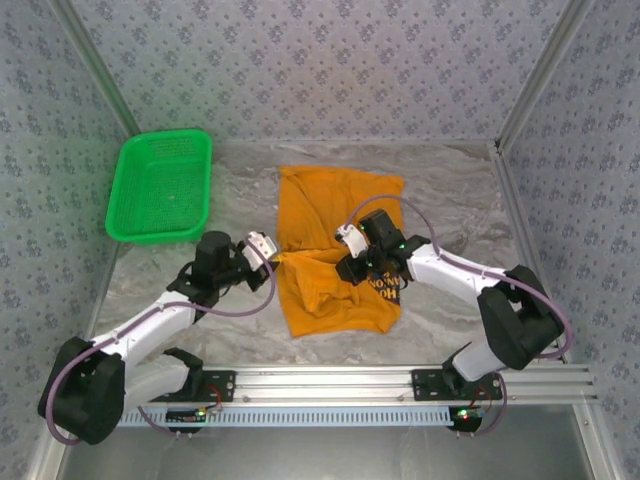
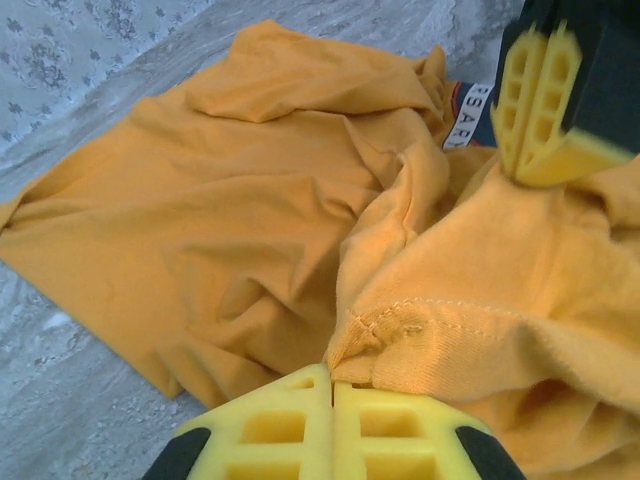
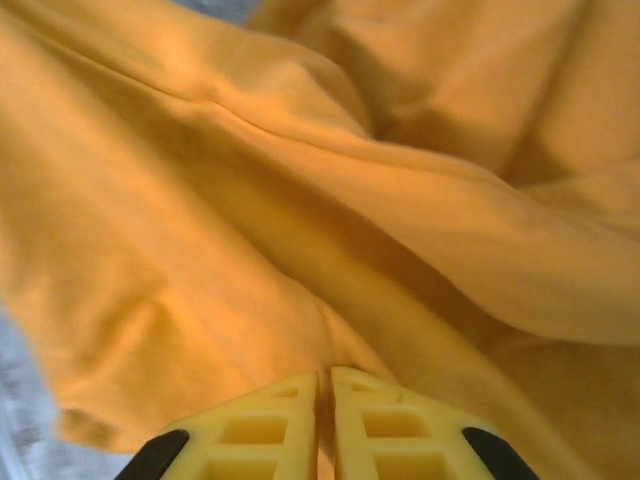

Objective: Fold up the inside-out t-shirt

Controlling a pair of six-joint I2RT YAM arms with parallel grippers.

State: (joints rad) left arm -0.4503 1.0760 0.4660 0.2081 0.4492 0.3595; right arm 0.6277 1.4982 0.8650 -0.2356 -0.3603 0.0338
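The inside-out t-shirt, orange-yellow, lies crumpled in the middle of the table, with a dark printed graphic showing at its near right. My left gripper is at the shirt's left edge. In the left wrist view it is shut on a stitched hem corner of the t-shirt. My right gripper sits on the cloth's middle. In the right wrist view its jaws stand almost together with a thin fold of the t-shirt between them. One right fingertip presses into the cloth beside the print.
A green mesh basket stands at the back left, apart from the shirt. Patterned walls close in the marbled table on three sides. An aluminium rail runs along the near edge.
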